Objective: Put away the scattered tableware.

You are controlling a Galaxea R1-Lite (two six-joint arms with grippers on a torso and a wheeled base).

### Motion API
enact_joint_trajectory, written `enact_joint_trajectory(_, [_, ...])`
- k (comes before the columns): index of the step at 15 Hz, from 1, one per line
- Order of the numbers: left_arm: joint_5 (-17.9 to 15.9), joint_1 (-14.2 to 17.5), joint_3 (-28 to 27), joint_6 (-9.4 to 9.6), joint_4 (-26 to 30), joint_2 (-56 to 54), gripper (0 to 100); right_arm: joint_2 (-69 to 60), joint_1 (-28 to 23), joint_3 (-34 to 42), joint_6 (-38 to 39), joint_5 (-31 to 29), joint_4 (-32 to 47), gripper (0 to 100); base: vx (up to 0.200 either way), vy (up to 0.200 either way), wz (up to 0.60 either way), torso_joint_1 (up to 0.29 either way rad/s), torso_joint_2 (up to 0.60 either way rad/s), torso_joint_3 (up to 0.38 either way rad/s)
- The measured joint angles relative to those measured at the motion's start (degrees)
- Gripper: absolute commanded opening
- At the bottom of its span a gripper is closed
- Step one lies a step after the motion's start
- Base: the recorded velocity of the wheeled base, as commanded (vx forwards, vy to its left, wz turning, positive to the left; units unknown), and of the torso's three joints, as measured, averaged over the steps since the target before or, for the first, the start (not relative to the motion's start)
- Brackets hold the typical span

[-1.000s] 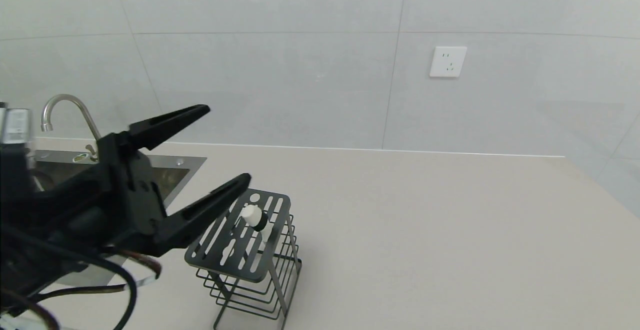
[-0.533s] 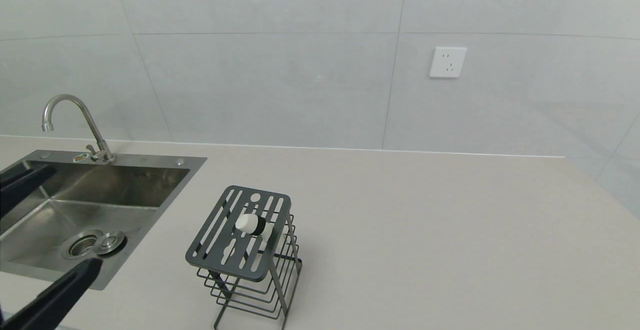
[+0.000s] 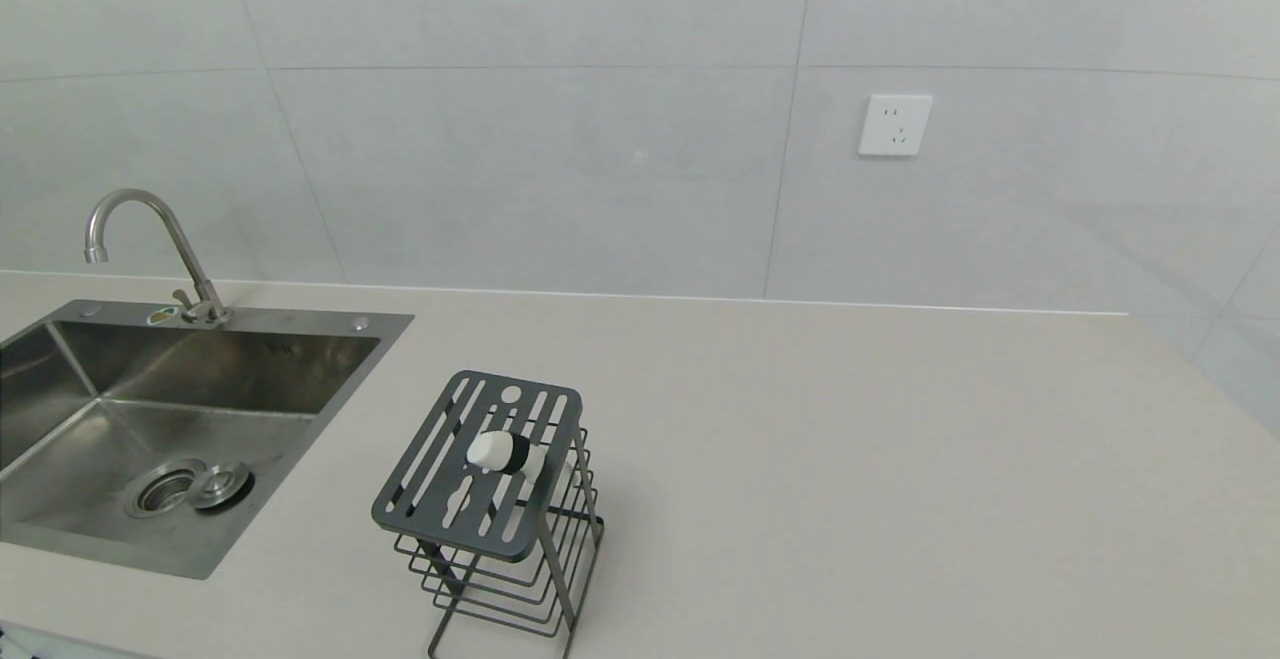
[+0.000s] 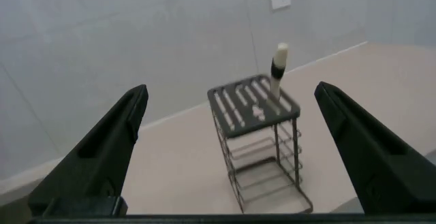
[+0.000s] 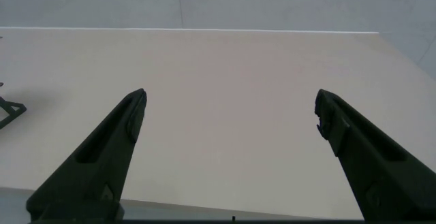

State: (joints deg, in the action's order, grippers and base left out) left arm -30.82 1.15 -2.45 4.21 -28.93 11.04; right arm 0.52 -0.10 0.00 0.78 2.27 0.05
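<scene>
From the head view, a black metal rack with a slotted top plate and a wire basket beneath (image 3: 480, 484) stands on the pale beige tabletop (image 3: 850, 459). A utensil with a white-tipped, black-banded handle (image 3: 497, 450) pokes up through one of the rack's slots, its lower part hidden inside the basket. Beside the rack, on the robot's left, a stainless steel sink (image 3: 300, 324) is sunk into the tabletop, with a curved steel faucet (image 3: 150, 234) at its back edge. A white wall socket (image 3: 895, 124) sits on the grey tiles behind the rack, to the right.

In the left wrist view, the left hand (image 4: 230, 91) hangs well apart from the rack, its black fingers spread wide, framing rack and upright handle.

In the right wrist view, the right hand (image 5: 230, 96) hovers over bare tabletop away from the rack, fingers also spread wide, gripping nothing.
</scene>
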Motion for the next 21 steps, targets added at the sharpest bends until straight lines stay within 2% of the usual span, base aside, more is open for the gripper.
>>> enact_joint_trajectory(2, [-0.3,1.8,1.7,-0.18,4.3,-3.6,100,0.0,0.0,0.0,0.0,0.0,0.0,100,0.0,0.0,0.0,0.0,0.0,0.0])
enact_joint_trajectory(5, [-0.5,-1.6,2.3,0.0,8.1,-6.7,100,0.0,0.0,0.0,0.0,0.0,0.0,100,0.0,0.0,0.0,0.0,0.0,0.0])
enact_joint_trajectory(6, [-0.4,-1.8,2.3,0.39,10.8,-7.8,100,0.0,0.0,0.0,0.0,0.0,0.0,100,0.0,0.0,0.0,0.0,0.0,0.0])
enact_joint_trajectory(7, [0.6,-1.7,2.3,1.6,15.2,-8.8,100,0.0,0.0,0.0,0.0,0.0,0.0,100,0.0,0.0,0.0,0.0,0.0,0.0])
enact_joint_trajectory(8, [5.4,-1.5,2.4,2.96,22.5,-9.7,100,0.0,0.0,0.0,0.0,0.0,0.0,100,0.0,0.0,0.0,0.0,0.0,0.0])
enact_joint_trajectory(9, [12.7,-1.4,2.4,3.64,25.5,-10.2,100,0.0,0.0,0.0,0.0,0.0,0.0,100,0.0,0.0,0.0,0.0,0.0,0.0])
enact_joint_trajectory(10, [17.9,-1.2,2.4,4.05,26.1,-10.6,100,0.0,0.0,0.0,0.0,0.0,0.0,100,0.0,0.0,0.0,0.0,0.0,0.0])
enact_joint_trajectory(11, [22.3,-1.2,2.4,3.54,26.3,-10.9,100,0.0,0.0,0.0,0.0,0.0,0.0,100,0.0,0.0,0.0,0.0,0.0,0.0])
enact_joint_trajectory(13, [27.3,-1.1,2.4,0.41,27.9,-11.0,100,0.0,0.0,0.0,0.0,0.0,0.0,100,0.0,0.0,0.0,0.0,0.0,0.0])
enact_joint_trajectory(14, [28.2,-1.1,2.4,-0.76,28.5,-11.1,100,0.0,0.0,0.0,0.0,0.0,0.0,100,0.0,0.0,0.0,0.0,0.0,0.0])
enact_joint_trajectory(16, [28.1,-1.1,2.4,-1.8,28.8,-11.1,100,0.0,0.0,0.0,0.0,0.0,0.0,100,0.0,0.0,0.0,0.0,0.0,0.0])
enact_joint_trajectory(17, [27.9,-1.1,2.4,-3.32,28.8,-11.1,100,0.0,0.0,0.0,0.0,0.0,0.0,100,0.0,0.0,0.0,0.0,0.0,0.0])
enact_joint_trajectory(18, [27.8,-1.1,2.4,-3.94,28.9,-11.1,100,0.0,0.0,0.0,0.0,0.0,0.0,100,0.0,0.0,0.0,0.0,0.0,0.0])
enact_joint_trajectory(21, [27.8,-1.2,2.4,-4.11,28.9,-11.1,100,0.0,0.0,0.0,0.0,0.0,0.0,100,0.0,0.0,0.0,0.0,0.0,0.0])
